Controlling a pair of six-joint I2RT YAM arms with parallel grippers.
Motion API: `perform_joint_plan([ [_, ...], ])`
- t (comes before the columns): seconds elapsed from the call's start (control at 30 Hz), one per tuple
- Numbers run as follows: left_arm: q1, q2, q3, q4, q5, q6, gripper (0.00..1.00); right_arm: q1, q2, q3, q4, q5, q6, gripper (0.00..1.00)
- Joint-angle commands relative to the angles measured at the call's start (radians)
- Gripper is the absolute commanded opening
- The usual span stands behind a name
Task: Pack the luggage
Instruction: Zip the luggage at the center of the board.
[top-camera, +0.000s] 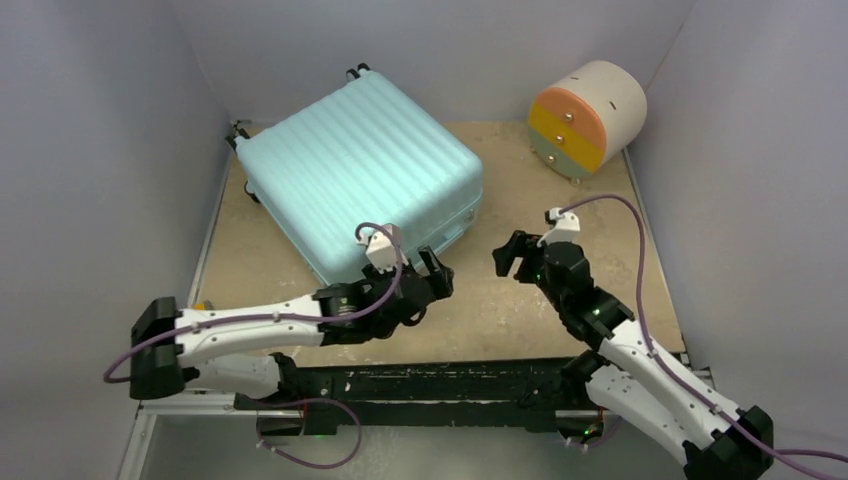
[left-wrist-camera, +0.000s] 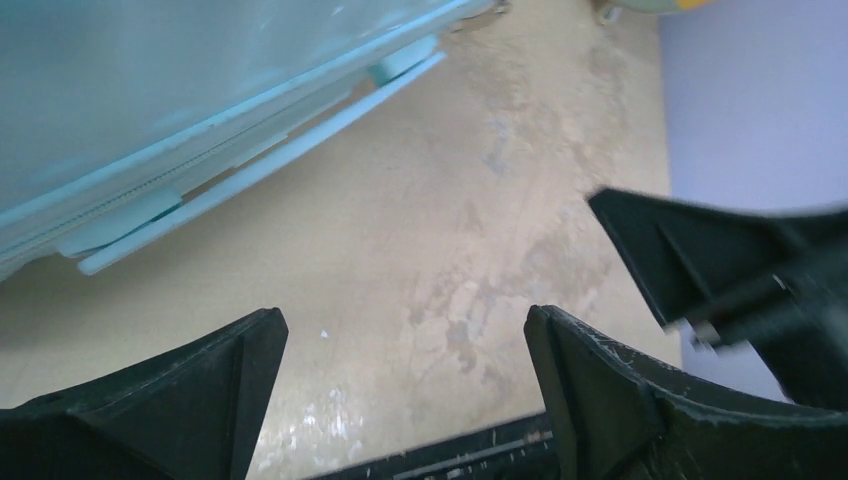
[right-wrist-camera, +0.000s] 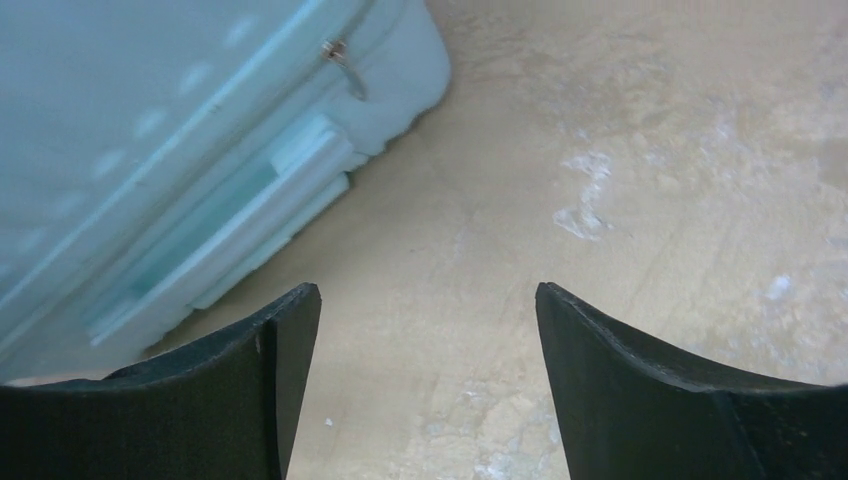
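Observation:
The luggage (top-camera: 360, 170), a pale teal ribbed hard-shell suitcase, lies closed and flat on the tan table at the back left. Its side with the handle (left-wrist-camera: 260, 165) fills the upper left of the left wrist view, and its zip pull (right-wrist-camera: 340, 55) shows in the right wrist view. My left gripper (top-camera: 432, 272) hovers open just off the suitcase's near right corner, nothing between its fingers (left-wrist-camera: 200, 400). My right gripper (top-camera: 512, 256) stands open to the right of it, facing the suitcase, empty over bare table (right-wrist-camera: 450, 300).
A round cream drawer unit (top-camera: 587, 117) with orange, yellow and green fronts stands upright at the back right. Grey walls close in on three sides. A black rail (top-camera: 450, 385) runs along the near edge. The right gripper's finger (left-wrist-camera: 720, 270) shows in the left wrist view.

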Motion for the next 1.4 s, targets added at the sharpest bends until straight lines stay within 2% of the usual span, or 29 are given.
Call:
perform_joint_plan([
  [0.0, -0.032, -0.167, 0.141, -0.141, -0.078, 0.236, 0.99, -0.099, 0.093, 0.187, 0.124, -0.267, -0.062, 0.85],
  [0.1, -0.027, -0.242, 0.243, -0.262, -0.179, 0.371, 1.0, -0.162, 0.207, 0.336, 0.17, -0.4, -0.058, 0.9],
  [0.17, 0.024, -0.283, 0.292, -0.334, -0.221, 0.421, 1.0, -0.171, 0.294, 0.445, 0.176, -0.437, -0.073, 0.92],
  [0.37, 0.286, -0.378, 0.345, -0.394, -0.12, 0.565, 1.0, -0.192, 0.599, 0.792, 0.118, -0.489, -0.149, 0.93],
  [0.4, 0.488, -0.359, 0.351, -0.415, 0.043, 0.613, 1.0, -0.215, 0.761, 0.962, 0.074, -0.51, -0.177, 0.94],
  [0.53, 0.738, -0.353, 0.36, -0.42, 0.272, 0.627, 1.0, -0.262, 0.918, 1.108, 0.026, -0.614, -0.18, 0.94],
  [0.63, 0.89, -0.371, 0.372, -0.464, 0.39, 0.63, 1.0, -0.277, 1.004, 1.185, 0.015, -0.694, -0.173, 0.95],
  [0.8, 1.038, -0.389, 0.262, -0.434, 0.571, 0.59, 1.0, -0.285, 1.158, 1.332, -0.051, -0.803, -0.191, 0.96],
  [0.93, 1.118, -0.39, 0.185, -0.352, 0.678, 0.584, 1.0, -0.294, 1.185, 1.31, -0.041, -0.843, -0.19, 0.95],
  [1.1, 1.224, -0.332, 0.141, -0.277, 0.817, 0.617, 1.0, -0.293, 1.173, 1.206, -0.021, -0.876, -0.194, 0.92],
  [1.23, 1.297, -0.273, 0.1, -0.178, 0.966, 0.674, 1.0, -0.293, 1.145, 1.127, 0.006, -0.912, -0.172, 0.86],
  [1.37, 1.299, -0.179, 0.107, -0.111, 1.111, 0.758, 0.98, -0.293, 1.09, 1.02, 0.03, -0.923, -0.153, 0.77],
])
